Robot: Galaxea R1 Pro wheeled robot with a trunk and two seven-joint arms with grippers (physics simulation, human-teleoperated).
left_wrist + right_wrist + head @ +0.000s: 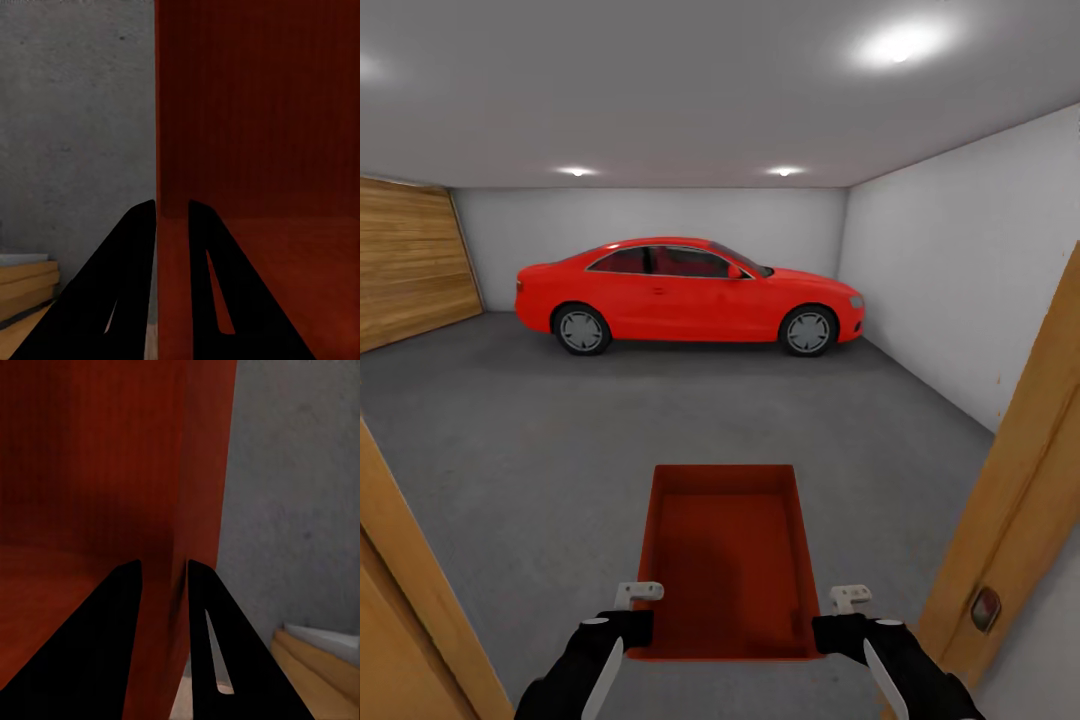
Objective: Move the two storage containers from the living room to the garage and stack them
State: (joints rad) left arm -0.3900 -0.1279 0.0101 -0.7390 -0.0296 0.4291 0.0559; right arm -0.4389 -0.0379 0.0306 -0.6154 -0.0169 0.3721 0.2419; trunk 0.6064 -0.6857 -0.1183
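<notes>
Standing at the threshold of the garage (660, 210), looking in over the dark grey concrete floor (560, 440) toward a red car (690, 295) parked across the upper centre of the head view, with a wooden garage door (410, 260) at the upper left and orange-brown door frame edges (1010, 500) crowding the lower left and lower right corners. Carrying one storage container (725, 560) at lower centre, open side up, held between both arms above the floor. Noting the main risk: passing through a tight doorway, where clipping either frame edge with an elbow or the bin wall could be twisting the load out of its grip. Noting a second risk: gripping only thin side walls near the near corners, so tilting forward or slipping on release looks possible, judged from the hold alone. Left gripper (172, 217) clamping the left wall, one finger outside and one inside the bin; right gripper (161, 577) clamping the right wall likewise, as read from the wrist views. Failing to make out the bin's underside and its height above the concrete. Losing the lower parts of both arms off the bottom edge. Finding the small dark fitting (985, 608) on the right frame too small to identify. Locating no second container in this scene.
</notes>
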